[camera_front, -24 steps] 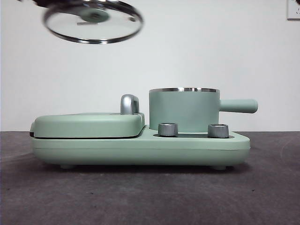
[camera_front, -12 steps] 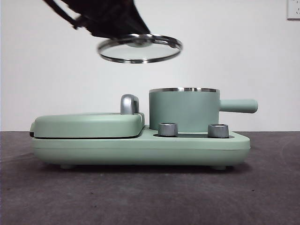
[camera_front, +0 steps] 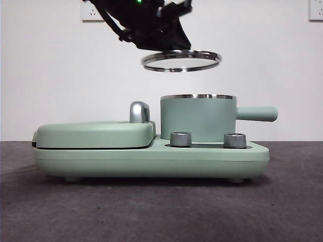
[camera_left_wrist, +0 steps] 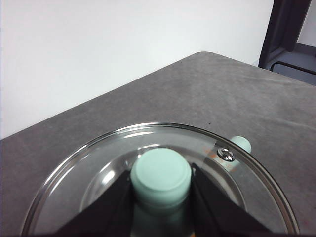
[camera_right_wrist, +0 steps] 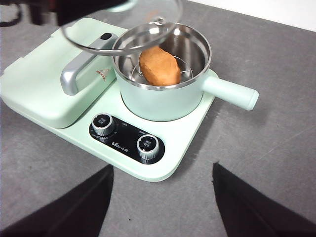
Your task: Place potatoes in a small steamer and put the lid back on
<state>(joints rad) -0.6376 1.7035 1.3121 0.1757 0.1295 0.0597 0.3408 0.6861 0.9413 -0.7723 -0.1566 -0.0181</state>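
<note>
The rounded, rough-skinned orange-brown potato (camera_right_wrist: 159, 65) already lies on the wire rack inside the mint-green cylindrical steamer pot (camera_front: 198, 120) with its steel rim and straight side handle, so the lid is the one step left. The round clear glass lid (camera_front: 181, 60), steel-rimmed, hangs level in the air above the pot's open mouth and well clear of it, offset a little toward nine o'clock in the front view.

The left tool (camera_left_wrist: 161, 190) is clenched on the lid's small mint-green knob (camera_left_wrist: 161, 176), one black jaw on each side. That knob looks like the only sensible hold: the glass is probably smooth, stiff and breakable, the rim thin, and the lid light enough to swing if carried fast. It likely needs centring over the rim and setting down flat, since a tilted edge could catch the steel rim.

The pot sits on a flat mint-green appliance base (camera_front: 151, 160) with two steel dials (camera_right_wrist: 102, 123) at six o'clock of the pot and a hinged green cover (camera_front: 96, 134) at nine o'clock, all on the dark grey counter (camera_front: 161, 212). The right tool (camera_right_wrist: 160, 197) waits spread and empty, above the counter near the base's dial side.
</note>
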